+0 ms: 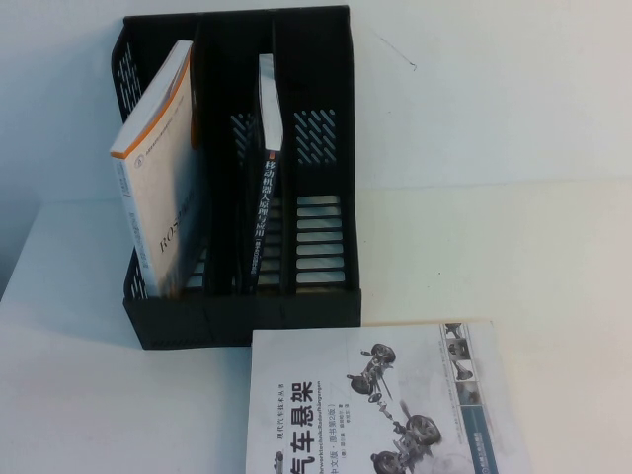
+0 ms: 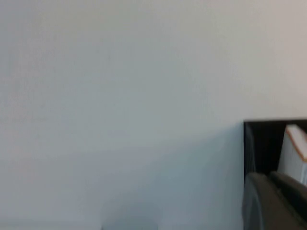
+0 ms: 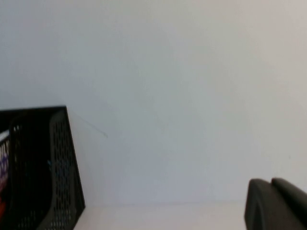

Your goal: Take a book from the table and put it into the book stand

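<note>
Book [image 1: 380, 400] flat before book stand [image 1: 237, 178]; left gripper [image 2: 276, 201], right gripper [image 3: 276, 203] aloft.

The book stand [image 1: 237, 178] sits on the counter [image 1: 513, 247], left of centre and toward the far side; a thick book [image 1: 158, 168] leans in its left slot; a thinner book [image 1: 267, 168] stands upright in the middle slot; the right slot holds nothing; the book [image 1: 380, 400] lies flat on the counter just before the stand, nearer the robot and offset right; neither the left pincer nor the right pincer appears in the high view.
</note>
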You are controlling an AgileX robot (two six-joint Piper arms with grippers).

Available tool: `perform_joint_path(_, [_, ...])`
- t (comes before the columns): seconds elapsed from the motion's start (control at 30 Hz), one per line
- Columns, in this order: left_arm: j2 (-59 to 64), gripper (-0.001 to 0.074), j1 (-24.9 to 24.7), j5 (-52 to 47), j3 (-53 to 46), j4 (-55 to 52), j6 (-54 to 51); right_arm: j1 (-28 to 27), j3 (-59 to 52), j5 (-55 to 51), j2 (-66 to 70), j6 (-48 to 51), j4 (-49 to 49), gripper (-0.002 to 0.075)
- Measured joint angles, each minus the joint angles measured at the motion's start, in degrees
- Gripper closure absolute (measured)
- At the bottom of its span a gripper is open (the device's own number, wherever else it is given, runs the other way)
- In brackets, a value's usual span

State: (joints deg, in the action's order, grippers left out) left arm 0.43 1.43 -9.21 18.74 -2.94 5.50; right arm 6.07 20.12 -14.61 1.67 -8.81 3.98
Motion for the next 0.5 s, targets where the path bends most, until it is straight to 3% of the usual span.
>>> perform_joint_path(0.13, [6.7, 0.0738, 0.0, -18.8, 8.7, 1.5, 0.0, 0.0, 9.5, -14.7, 7.3, -1.1, -0.5, 0.0722])
perform_joint_path(0.23, [12.7, 0.0738, 0.0, -26.7, 12.2, 7.7, -3.1, 0.0, 14.6, -20.2, 13.7, -1.0, -3.5, 0.0722])
perform_joint_path(0.5, [28.8, 0.0738, 0.0, -38.0, 12.9, 41.7, -32.9, 0.0, 17.3, -19.0, 29.6, 4.7, -20.0, 0.0723])
